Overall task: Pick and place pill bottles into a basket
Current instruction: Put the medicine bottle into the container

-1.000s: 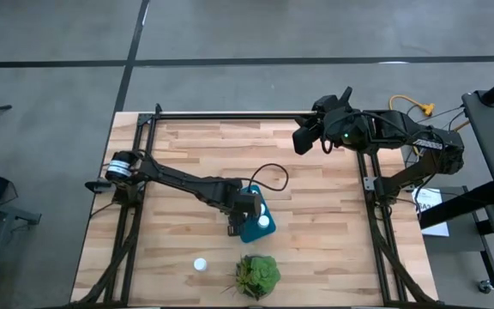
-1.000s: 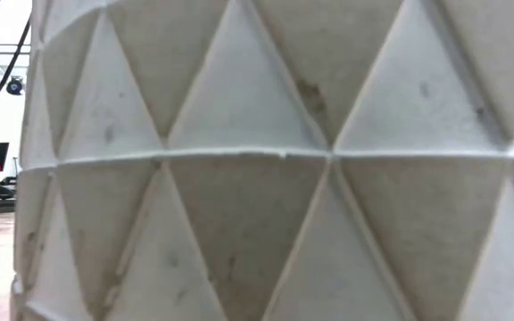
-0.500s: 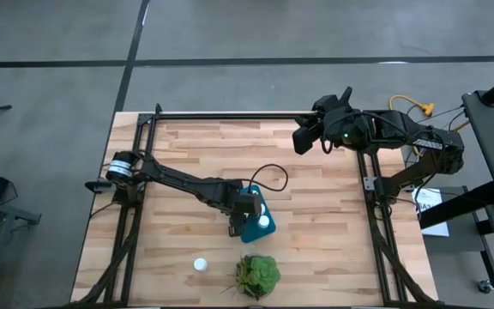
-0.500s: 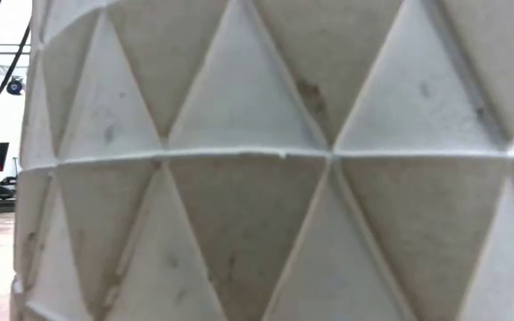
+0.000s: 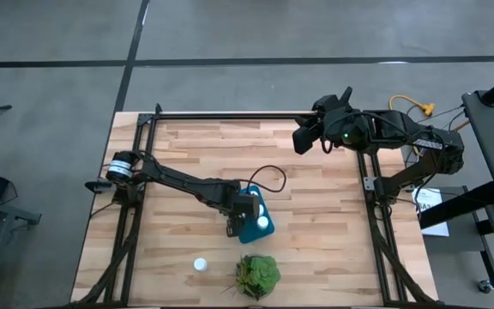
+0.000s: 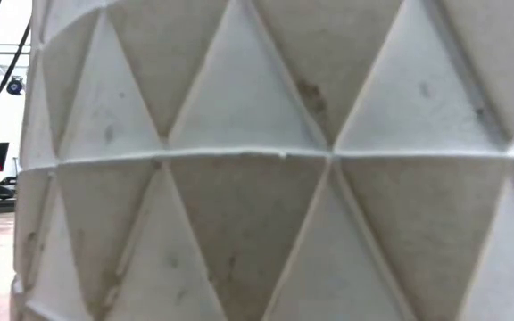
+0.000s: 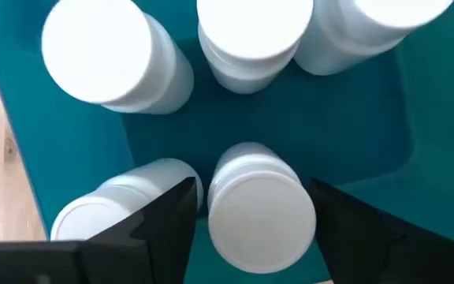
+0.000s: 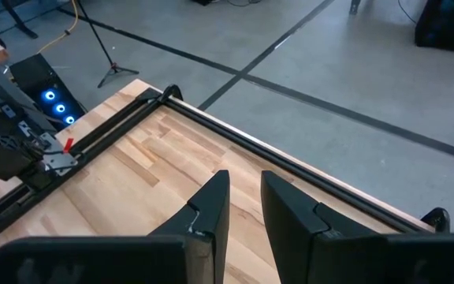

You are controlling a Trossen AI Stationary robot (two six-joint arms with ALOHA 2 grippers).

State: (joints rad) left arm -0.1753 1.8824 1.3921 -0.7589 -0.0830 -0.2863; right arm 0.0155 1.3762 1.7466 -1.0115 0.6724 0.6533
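Item: left pincer (image 7: 251,225), positioned directly over the teal basket (image 5: 254,225) near the middle of the wooden surface (image 5: 187,146). Its two dark fingers (image 7: 160,217) stand apart on either side of one white pill bottle (image 7: 260,209) with a gap showing at the left side, so the bottle reads as let go and resting in the basket rather than gripped. That bottle's long axis runs toward the wrist camera, cap facing it, squarely between the fingers. Four further bottles lie in the basket: one just beside it (image 7: 117,207), three across the far end (image 7: 109,59). One bottle remains outside (image 5: 200,264), standing on the surface nearer the front edge, to the left of the potted green plant (image 5: 257,275) and well apart from the basket; the left arm is by far the nearer to it. Right pincer (image 8: 243,207): clenched, fingers nearly together and empty, parked over the far right corner by the black frame rail (image 8: 290,170). Room: grey floor with dark seam lines; the low view is filled by a pale faceted pot wall (image 6: 266,160).
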